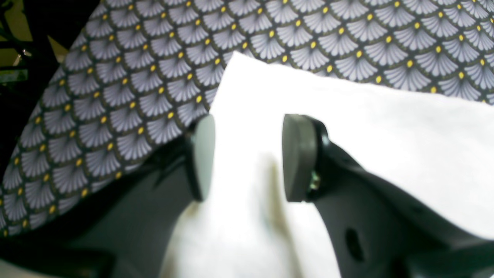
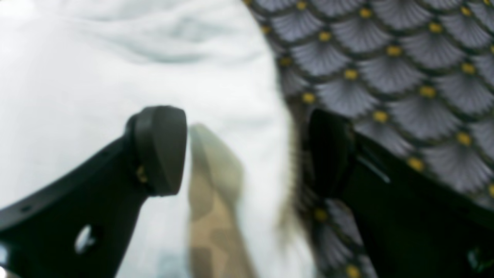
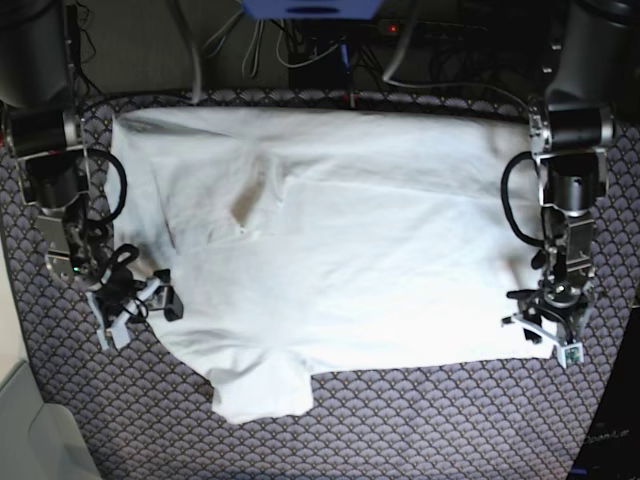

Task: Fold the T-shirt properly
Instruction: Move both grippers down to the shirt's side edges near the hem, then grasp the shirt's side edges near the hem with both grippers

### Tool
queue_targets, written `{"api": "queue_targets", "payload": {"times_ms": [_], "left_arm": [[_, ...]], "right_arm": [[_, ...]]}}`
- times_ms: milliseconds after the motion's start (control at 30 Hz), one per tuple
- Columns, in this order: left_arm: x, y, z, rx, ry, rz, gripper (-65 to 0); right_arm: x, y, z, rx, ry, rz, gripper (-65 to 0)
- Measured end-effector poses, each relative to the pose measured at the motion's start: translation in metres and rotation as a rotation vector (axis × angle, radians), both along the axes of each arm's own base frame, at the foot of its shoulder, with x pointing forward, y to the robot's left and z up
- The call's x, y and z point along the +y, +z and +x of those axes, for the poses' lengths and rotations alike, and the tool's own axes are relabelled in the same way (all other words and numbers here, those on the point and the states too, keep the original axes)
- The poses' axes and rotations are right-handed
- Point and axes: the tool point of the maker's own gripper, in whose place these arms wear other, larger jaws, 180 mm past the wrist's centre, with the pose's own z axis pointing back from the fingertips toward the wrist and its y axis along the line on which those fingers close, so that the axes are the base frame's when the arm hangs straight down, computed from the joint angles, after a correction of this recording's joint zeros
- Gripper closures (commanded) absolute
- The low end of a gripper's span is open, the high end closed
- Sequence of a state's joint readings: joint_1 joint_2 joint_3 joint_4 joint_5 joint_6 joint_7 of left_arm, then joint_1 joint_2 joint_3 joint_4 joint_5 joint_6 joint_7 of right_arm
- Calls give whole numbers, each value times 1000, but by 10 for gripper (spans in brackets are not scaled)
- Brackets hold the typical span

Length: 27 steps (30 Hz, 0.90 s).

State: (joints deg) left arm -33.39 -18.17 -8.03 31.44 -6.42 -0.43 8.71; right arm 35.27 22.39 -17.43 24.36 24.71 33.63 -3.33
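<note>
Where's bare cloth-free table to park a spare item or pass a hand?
Free: the patterned tablecloth strip along the near edge, right of the T-shirt sleeve, and the near-left corner. Crowded: both side edges, where the left gripper and right gripper sit at the shirt; cables behind.

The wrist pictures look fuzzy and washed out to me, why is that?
Left wrist view: the T-shirt glares to blank white and the left gripper is softly blurred. Right wrist view: everything is out of focus, the right gripper most. Base view: sharper, evenly lit.
</note>
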Motion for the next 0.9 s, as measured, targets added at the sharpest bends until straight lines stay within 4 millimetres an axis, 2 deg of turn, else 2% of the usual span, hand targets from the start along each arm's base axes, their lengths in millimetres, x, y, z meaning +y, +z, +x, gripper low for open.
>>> {"api": "queue_targets", "payload": {"times_ms": [100,267,367,500,600,667,767,900], "left_arm": [[2,1,0,0,2,3,-279],[15,-3,-10,13,20,25,-281],[11,-6,-10,21,7,15,-281],[13,-6,-10,17,16,19,-282],[14,-24,-19,66,29,-2,-282],[15,-29,-22,82,33,-6,-282],[17,-12,-11,-4,27,17,-282],[17,-3,-5,-39,25,25,-317]], "right_arm": [[8,0,1,-1,11,7,-504],[9,0,2,-3,11,10,-492],[9,0,2,-3,11,10,-422],[9,-2,0,5,13,8,-273],[9,-3,0,10,14,6,-164],[9,-3,0,10,13,6,-111],[9,-3,-1,11,13,6,-79],[9,-3,-1,12,13,6,-98]]}}
